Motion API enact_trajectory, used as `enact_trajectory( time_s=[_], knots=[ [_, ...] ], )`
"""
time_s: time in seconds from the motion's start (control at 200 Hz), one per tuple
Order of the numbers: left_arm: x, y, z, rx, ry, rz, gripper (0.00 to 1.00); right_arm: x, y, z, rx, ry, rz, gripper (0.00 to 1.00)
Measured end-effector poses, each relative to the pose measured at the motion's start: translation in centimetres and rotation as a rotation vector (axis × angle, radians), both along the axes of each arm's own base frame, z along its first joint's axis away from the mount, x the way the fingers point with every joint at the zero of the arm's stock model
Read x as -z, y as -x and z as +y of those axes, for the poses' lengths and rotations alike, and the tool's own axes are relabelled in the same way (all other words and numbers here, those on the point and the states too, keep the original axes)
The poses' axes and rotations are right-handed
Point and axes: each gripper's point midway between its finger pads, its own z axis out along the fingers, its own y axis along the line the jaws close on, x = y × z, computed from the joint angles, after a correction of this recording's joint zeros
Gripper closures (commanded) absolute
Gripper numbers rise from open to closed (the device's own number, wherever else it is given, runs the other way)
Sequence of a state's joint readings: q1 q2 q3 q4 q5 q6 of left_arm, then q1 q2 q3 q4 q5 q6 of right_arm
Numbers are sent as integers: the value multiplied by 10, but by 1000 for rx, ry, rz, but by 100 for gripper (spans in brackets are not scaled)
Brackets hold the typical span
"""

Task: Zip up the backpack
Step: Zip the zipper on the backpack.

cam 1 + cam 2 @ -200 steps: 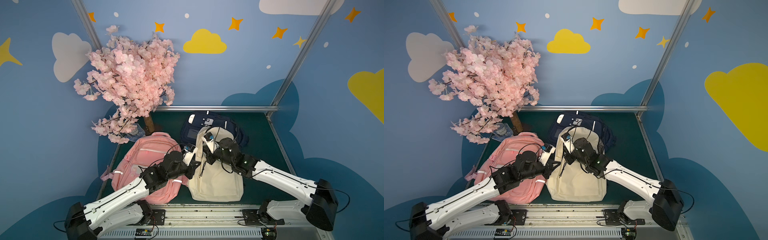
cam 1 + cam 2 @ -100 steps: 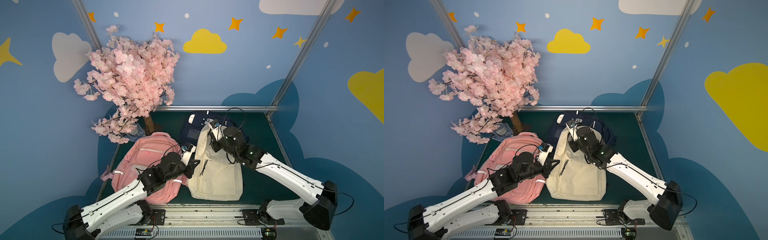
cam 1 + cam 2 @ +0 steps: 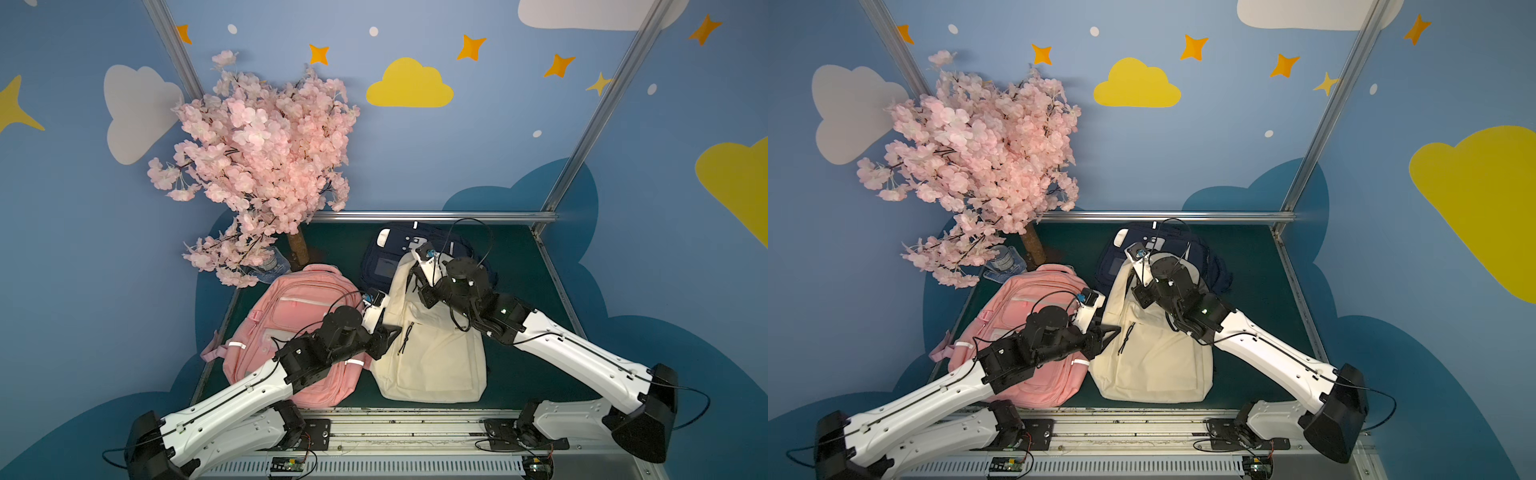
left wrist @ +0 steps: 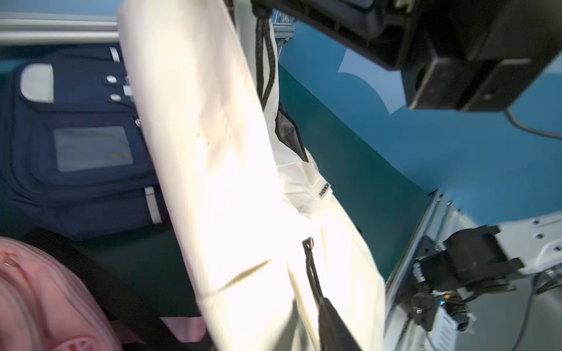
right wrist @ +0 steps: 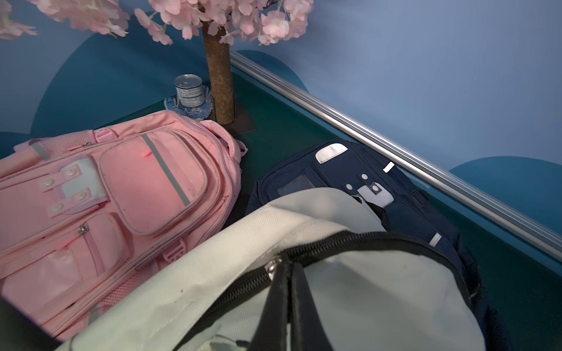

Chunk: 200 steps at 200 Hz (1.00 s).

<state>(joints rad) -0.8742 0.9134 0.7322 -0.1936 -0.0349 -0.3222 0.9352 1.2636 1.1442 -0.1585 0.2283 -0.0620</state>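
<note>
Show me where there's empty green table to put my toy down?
Biggest bare patch: green mat between the cream backpack and side rail, though the right arm crosses it. A smaller patch lies between tree trunk and navy backpack. Crowded: pink backpack, can, tree corner.

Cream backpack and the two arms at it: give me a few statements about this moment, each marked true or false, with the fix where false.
1. The cream backpack lies partly over the navy backpack. True.
2. The right tool is shut on the cream backpack's zipper pull. True.
3. The left tool is clamped on the pink backpack. False: its jaws stand apart at the cream backpack's edge.
4. The pink backpack lies on the cream backpack's right. False: it lies on its left.
5. A can stands beside the tree trunk. True.
</note>
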Motion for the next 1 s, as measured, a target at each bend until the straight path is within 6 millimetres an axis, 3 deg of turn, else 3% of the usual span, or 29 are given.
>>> enact_trajectory(
  time_s=[0.115, 0.225, 0.31, 0.476, 0.596, 0.696, 0.871, 1.001],
  knots=[
    [-24, -12, 2, -28, 18, -40, 22, -8, 22, 14, -73, -12, -29, 100],
    [-41, -29, 7, -71, 31, -63, 23, -11, 34, 24, -113, -17, -52, 100],
    [-39, -41, 10, -95, 21, -52, 31, -8, 41, 26, -133, -10, -60, 100],
    [-21, -46, 5, -69, 0, 2, 60, -4, 46, 27, -140, -1, -61, 100],
    [-19, -43, 1, -44, 19, 18, 77, -4, 39, 21, -95, 2, -59, 100],
    [-15, -40, 1, -34, 26, 21, 83, -8, 25, 9, -31, -14, -38, 100],
    [-7, -36, 6, -40, 27, 27, 87, -21, -11, -24, 113, -71, -6, 100],
    [0, -32, 12, -52, 17, 36, 85, -26, -23, -39, 165, -101, 0, 100]
  ],
)
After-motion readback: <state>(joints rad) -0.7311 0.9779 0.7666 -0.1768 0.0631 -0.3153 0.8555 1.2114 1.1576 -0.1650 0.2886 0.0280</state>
